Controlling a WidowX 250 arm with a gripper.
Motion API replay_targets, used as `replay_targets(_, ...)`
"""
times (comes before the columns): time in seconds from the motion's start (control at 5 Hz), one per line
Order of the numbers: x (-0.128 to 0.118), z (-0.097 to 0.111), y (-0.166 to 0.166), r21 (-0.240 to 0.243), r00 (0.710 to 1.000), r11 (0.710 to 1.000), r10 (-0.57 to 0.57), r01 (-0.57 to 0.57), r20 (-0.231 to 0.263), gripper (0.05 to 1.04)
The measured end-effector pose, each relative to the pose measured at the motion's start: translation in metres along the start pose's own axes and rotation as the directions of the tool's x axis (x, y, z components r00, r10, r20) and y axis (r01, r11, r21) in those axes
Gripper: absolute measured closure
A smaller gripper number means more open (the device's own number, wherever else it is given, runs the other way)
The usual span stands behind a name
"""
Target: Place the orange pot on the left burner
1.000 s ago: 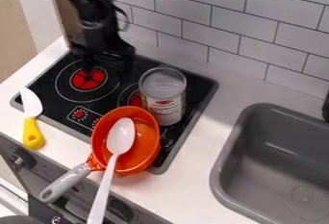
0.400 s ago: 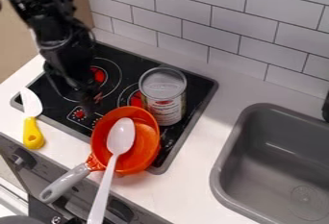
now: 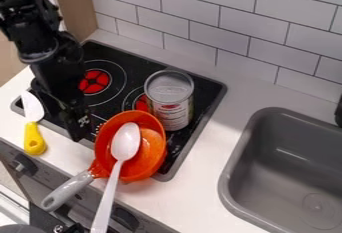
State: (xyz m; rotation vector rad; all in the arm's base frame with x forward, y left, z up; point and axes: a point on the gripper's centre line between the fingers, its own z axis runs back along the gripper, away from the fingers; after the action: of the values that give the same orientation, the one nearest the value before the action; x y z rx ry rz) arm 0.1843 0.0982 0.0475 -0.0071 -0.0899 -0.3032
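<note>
Because the orange pot point(image 3: 147, 149) had yet to reach the left burner point(image 3: 94, 81), the hand point(image 3: 79, 127) hung low just beside its rim, probably to get at its near side; whether it was spread or pinched together, I could not tell. The pot sat at the stove's point(image 3: 137, 61) front edge, its grey handle point(image 3: 67, 190) jutting outward, handy for a grip. Leaning inside, the white spoon point(image 3: 125, 143) might slide during a lift. Behind, the can point(image 3: 169, 99) stood by the right burner point(image 3: 141, 103), so moving leftward seemed safer.
</note>
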Motion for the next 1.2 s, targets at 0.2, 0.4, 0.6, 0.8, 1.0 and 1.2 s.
replay_targets(0.2,-0.009,-0.007,-0.015,-0.012,1.0,1.0,-0.006,0.006,-0.003,0.084)
replay_targets(0.4,-0.019,-0.014,-0.03,-0.031,0.998,0.998,-0.054,0.053,-0.042,0.084)
replay_targets(0.6,-0.023,-0.017,-0.039,-0.025,0.998,0.998,-0.052,0.051,-0.035,0.084)
replay_targets(0.8,-0.028,-0.021,-0.046,-0.017,0.997,0.998,-0.069,0.068,-0.035,0.084)
replay_targets(1.0,-0.031,-0.027,-0.051,0.001,0.997,0.998,-0.068,0.069,-0.027,0.084)
replay_targets(1.2,-0.034,-0.033,-0.053,0.026,0.997,0.997,-0.073,0.073,-0.014,0.084)
